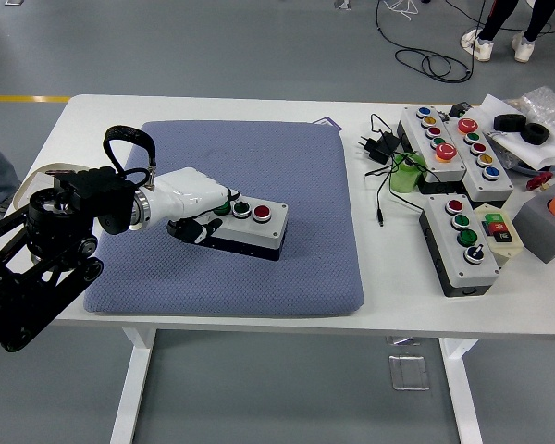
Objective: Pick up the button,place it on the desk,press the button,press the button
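Note:
A small button box point(255, 229), white on top and black below, lies on the blue-grey mat point(287, 162) left of the table's middle. Its green button point(242, 208) and red button point(262, 213) show; its left end is hidden under my left hand point(206, 211). That white hand lies low over the box's left end, fingers curled down onto the top and dark fingertips point(191, 229) by the front side. I cannot tell whether a finger pushes the hidden button. The right arm is out of sight.
On the bare table at the right lie a long two-row button panel point(450, 141), a smaller button box point(462, 242), a black charger with cable point(377, 146), a grey block point(546, 227) and black rings point(523, 127). A person's feet point(486, 44) stand far behind.

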You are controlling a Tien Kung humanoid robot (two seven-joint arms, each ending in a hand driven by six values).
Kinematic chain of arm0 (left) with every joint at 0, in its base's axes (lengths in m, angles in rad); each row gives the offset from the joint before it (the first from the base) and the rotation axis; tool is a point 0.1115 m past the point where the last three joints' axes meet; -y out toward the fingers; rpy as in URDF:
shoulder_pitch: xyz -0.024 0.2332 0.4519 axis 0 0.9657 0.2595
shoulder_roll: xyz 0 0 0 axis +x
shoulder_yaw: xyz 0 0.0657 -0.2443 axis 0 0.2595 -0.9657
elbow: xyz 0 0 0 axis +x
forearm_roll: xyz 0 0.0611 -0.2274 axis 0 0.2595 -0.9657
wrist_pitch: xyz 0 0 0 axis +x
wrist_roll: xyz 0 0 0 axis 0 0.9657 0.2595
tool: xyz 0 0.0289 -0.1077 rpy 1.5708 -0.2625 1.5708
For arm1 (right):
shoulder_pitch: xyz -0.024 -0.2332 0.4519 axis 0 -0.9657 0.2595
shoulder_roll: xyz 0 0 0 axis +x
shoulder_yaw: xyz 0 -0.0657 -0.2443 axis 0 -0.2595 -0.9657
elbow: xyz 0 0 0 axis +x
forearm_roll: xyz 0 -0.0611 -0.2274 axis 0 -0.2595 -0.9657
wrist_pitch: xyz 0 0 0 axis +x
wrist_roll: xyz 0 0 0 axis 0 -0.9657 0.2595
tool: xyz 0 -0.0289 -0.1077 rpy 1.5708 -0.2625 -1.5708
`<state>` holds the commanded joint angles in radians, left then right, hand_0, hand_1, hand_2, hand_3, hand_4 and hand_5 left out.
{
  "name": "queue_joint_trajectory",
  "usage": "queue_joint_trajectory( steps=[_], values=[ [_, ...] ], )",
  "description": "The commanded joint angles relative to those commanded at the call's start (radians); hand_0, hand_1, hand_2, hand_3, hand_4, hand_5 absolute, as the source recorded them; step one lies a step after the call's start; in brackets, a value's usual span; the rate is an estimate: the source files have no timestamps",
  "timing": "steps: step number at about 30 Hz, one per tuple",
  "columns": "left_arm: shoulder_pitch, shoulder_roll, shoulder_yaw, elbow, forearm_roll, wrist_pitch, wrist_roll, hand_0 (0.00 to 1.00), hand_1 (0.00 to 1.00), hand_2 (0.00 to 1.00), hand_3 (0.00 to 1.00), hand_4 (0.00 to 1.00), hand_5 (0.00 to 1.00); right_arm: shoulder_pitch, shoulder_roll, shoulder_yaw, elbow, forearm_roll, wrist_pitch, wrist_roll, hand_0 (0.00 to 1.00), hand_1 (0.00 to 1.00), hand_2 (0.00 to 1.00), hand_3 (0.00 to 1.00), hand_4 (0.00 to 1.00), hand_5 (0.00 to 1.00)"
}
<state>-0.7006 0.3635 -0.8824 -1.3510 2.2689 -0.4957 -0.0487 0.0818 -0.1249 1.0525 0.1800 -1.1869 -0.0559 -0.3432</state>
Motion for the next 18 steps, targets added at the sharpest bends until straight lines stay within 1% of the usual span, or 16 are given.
queue_joint_trajectory(
  steps=[7, 12, 14, 17, 18],
  values=[
    [-0.003, -0.002, 0.012, 0.018, 0.000, -0.015, 0.002, 0.099, 0.002, 0.027, 0.851, 0.326, 0.002, 0.000, 0.000, 0.001, 0.000, -0.001, 0.000, 0.000, 0.663, 0.650, 0.716, 0.607, 0.399, 0.247],
    [-0.006, -0.001, 0.024, 0.035, 0.000, -0.035, 0.003, 0.100, 0.002, 0.028, 0.850, 0.329, 0.002, 0.001, 0.000, 0.001, 0.000, -0.001, 0.000, 0.000, 0.663, 0.648, 0.717, 0.607, 0.398, 0.247],
    [-0.003, -0.001, 0.018, 0.035, 0.000, -0.035, 0.003, 0.100, 0.002, 0.028, 0.850, 0.329, 0.002, 0.001, 0.000, 0.001, 0.000, -0.001, -0.001, 0.000, 0.663, 0.648, 0.717, 0.607, 0.398, 0.247],
    [0.001, -0.001, -0.008, 0.020, 0.000, -0.013, 0.006, 0.100, 0.002, 0.028, 0.850, 0.329, 0.002, 0.001, 0.000, 0.002, 0.000, -0.001, -0.001, 0.000, 0.663, 0.648, 0.717, 0.607, 0.398, 0.247],
    [0.001, 0.000, -0.014, 0.013, 0.000, -0.006, 0.007, 0.106, 0.002, 0.036, 0.871, 0.333, 0.002, 0.001, 0.000, 0.002, 0.000, -0.001, -0.001, 0.000, 0.662, 0.649, 0.717, 0.606, 0.398, 0.246]
  ],
)
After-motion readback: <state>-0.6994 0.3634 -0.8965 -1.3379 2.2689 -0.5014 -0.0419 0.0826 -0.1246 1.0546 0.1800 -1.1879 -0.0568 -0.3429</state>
